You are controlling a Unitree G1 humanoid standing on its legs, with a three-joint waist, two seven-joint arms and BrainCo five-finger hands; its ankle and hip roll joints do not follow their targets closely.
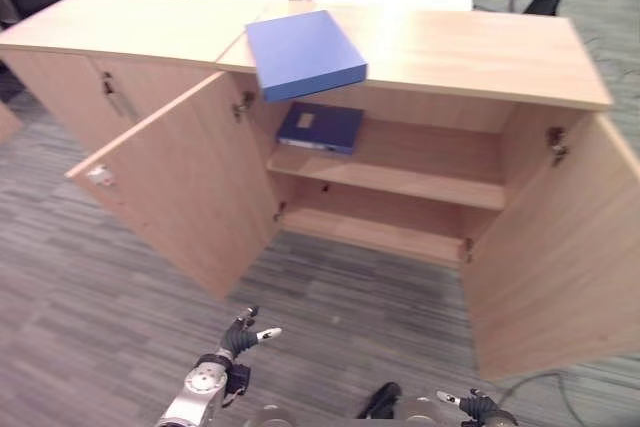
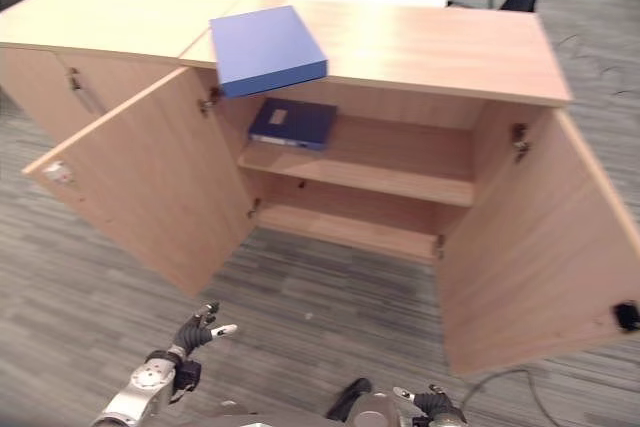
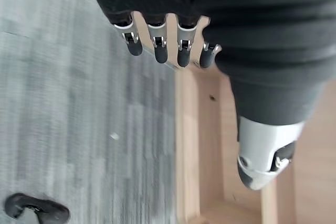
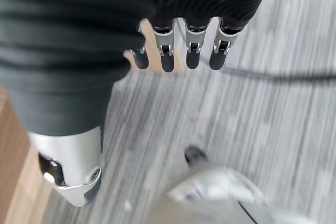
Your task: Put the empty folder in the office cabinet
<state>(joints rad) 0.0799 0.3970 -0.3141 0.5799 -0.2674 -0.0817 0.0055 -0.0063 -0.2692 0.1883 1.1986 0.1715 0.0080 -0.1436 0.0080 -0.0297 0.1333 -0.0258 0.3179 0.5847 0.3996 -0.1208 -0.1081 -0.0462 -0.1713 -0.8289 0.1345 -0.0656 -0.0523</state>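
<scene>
Left eye view: the blue folder point(image 1: 304, 52) is lying atop the open cabinet point(image 1: 480, 57), not yet shelved. Both the left hand point(image 1: 243, 335) and right hand point(image 4: 178, 51) are hanging low with fingers relaxed, holding nothing.

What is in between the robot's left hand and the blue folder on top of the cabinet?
In the left eye view, grey carpet and the open left cabinet door lie between the left hand and the blue folder.

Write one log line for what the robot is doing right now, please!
stage: before pickup | blue folder: on cabinet top | doors: open | dark folder: upper shelf | left hand: open, low | right hand: open, low
</scene>
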